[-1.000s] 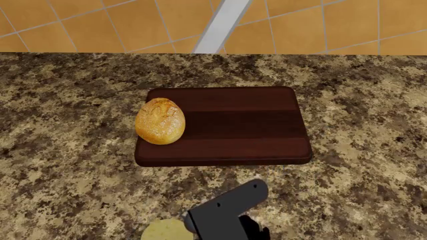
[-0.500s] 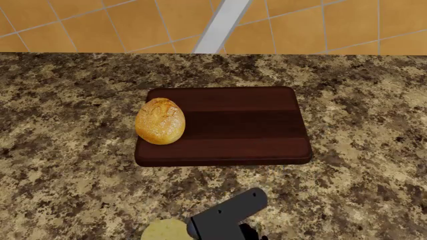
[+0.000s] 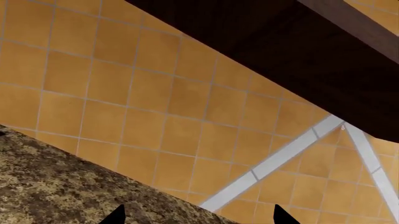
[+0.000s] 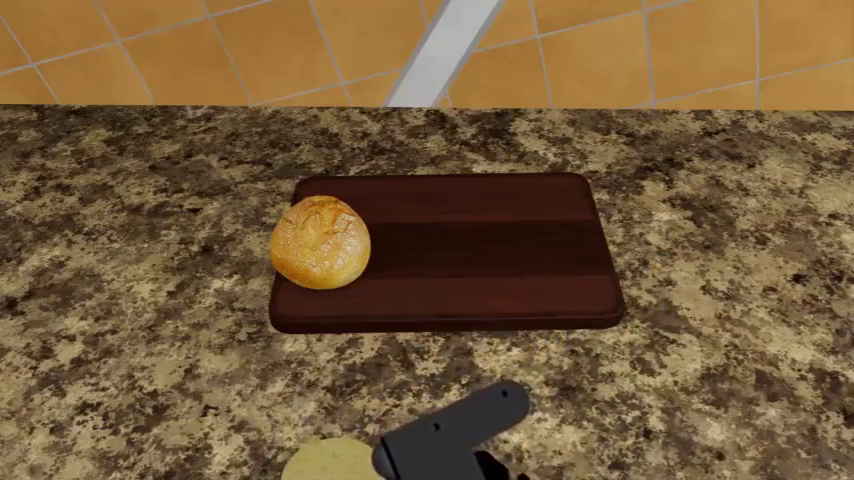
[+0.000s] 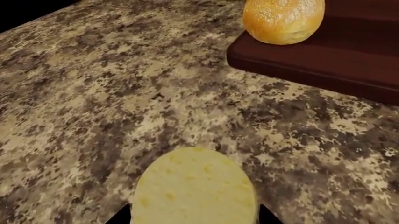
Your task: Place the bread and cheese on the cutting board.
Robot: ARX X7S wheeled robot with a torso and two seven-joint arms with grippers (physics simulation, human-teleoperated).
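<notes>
The bread (image 4: 320, 242), a golden-brown roll, lies on the left end of the dark cutting board (image 4: 494, 250). The right wrist view shows it too, as the bread (image 5: 283, 18) on the cutting board (image 5: 349, 60). The pale yellow cheese (image 4: 327, 462) rests on the counter in front of the board, at the picture's near edge. My right gripper (image 5: 193, 215) is open, and the cheese (image 5: 194, 186) sits between its two dark fingertips (image 5: 119, 217). The right arm's black body (image 4: 447, 435) shows beside the cheese. My left gripper (image 3: 196, 217) is open on nothing, facing the tiled wall.
The speckled granite counter (image 4: 147, 330) spreads around the board. An orange tiled wall (image 4: 200, 50) with a white diagonal strip (image 4: 447, 50) stands behind it. A dark overhead cabinet (image 3: 293, 51) shows in the left wrist view.
My right arm has slipped slightly down toward the near edge of the head view, beside the cheese. Bread, board and cheese have not moved.
</notes>
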